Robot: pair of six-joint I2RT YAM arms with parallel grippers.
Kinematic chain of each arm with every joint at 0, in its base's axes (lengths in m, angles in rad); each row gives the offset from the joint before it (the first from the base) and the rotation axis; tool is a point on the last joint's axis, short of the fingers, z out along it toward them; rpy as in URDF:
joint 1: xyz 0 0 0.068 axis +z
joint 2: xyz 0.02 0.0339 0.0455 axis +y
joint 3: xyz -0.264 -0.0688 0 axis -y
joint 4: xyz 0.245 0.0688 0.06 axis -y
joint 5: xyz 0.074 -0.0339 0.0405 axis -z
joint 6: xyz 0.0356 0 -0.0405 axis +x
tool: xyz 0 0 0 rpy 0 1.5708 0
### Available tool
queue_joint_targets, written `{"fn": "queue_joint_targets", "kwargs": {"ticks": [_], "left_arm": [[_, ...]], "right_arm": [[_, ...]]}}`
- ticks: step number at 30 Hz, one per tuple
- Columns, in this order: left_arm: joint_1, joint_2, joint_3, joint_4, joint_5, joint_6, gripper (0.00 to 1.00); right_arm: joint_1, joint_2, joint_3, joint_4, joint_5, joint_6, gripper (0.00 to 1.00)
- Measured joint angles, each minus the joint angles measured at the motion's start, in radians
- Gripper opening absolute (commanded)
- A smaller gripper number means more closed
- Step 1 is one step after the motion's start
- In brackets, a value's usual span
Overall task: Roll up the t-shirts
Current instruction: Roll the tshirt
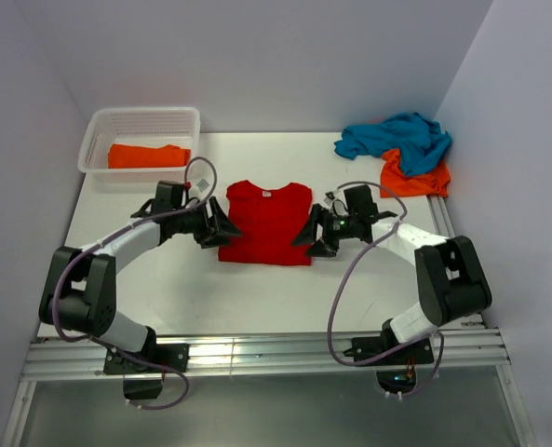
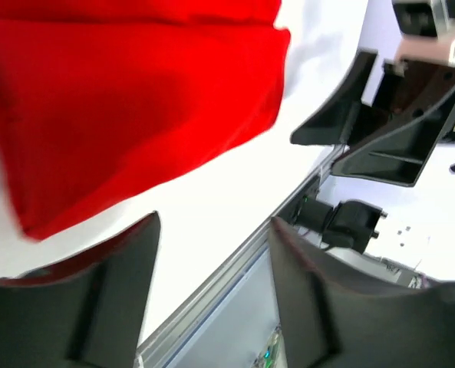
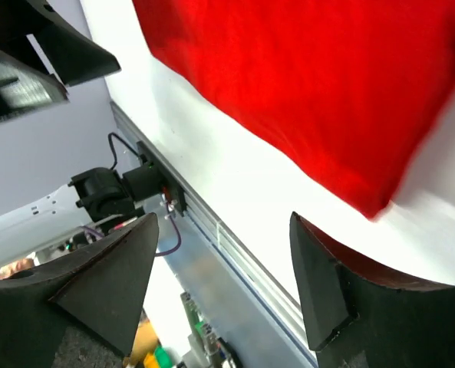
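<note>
Item, red t-shirt (image 1: 264,223): we find it flat between left gripper (image 1: 222,226) and right gripper (image 1: 310,238), both sets of jaws parted and empty just outside its lower corners, placed, we judge, to start the roll.

I've open table (image 1: 257,298) nearer me than the red t-shirt (image 1: 264,223) — white basket (image 1: 145,114) and heaped t-shirts (image 1: 401,149) block the far corners.

No writing, brand or number is legible anywhere; the pale neck tag (image 1: 268,193) at twelve o'clock on the red t-shirt (image 1: 264,231) is too small to read.
</note>
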Motion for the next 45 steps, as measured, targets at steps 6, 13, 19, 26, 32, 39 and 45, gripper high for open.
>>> {"fn": "queue_joint_targets", "kwargs": {"ticks": [6,13,19,26,32,39,45], "left_arm": [[0.127,-0.036,-0.095,-0.015,0.003,0.021,0.80],[0.155,-0.035,-0.227,0.038,0.011,-0.018,0.96],[0.155,-0.030,-0.301,0.130,0.030,-0.100,0.96],[0.155,0.000,-0.310,0.227,0.029,-0.155,0.96],[0.155,0.063,-0.301,0.315,0.059,-0.196,0.91],[0.155,0.092,-0.296,0.345,0.060,-0.201,0.79],[0.155,0.106,-0.281,0.341,0.047,-0.185,0.65]], "right_arm": [[-0.048,-0.049,-0.095,-0.002,0.021,0.004,0.77],[-0.050,-0.041,-0.249,0.117,0.035,0.151,0.79],[-0.050,-0.042,-0.330,0.269,0.069,0.316,0.74],[-0.050,-0.008,-0.364,0.432,0.116,0.454,0.70],[-0.050,-0.006,-0.362,0.481,0.200,0.498,0.64],[-0.050,0.008,-0.351,0.475,0.262,0.490,0.42],[-0.050,0.040,-0.337,0.479,0.266,0.490,0.32]]}}
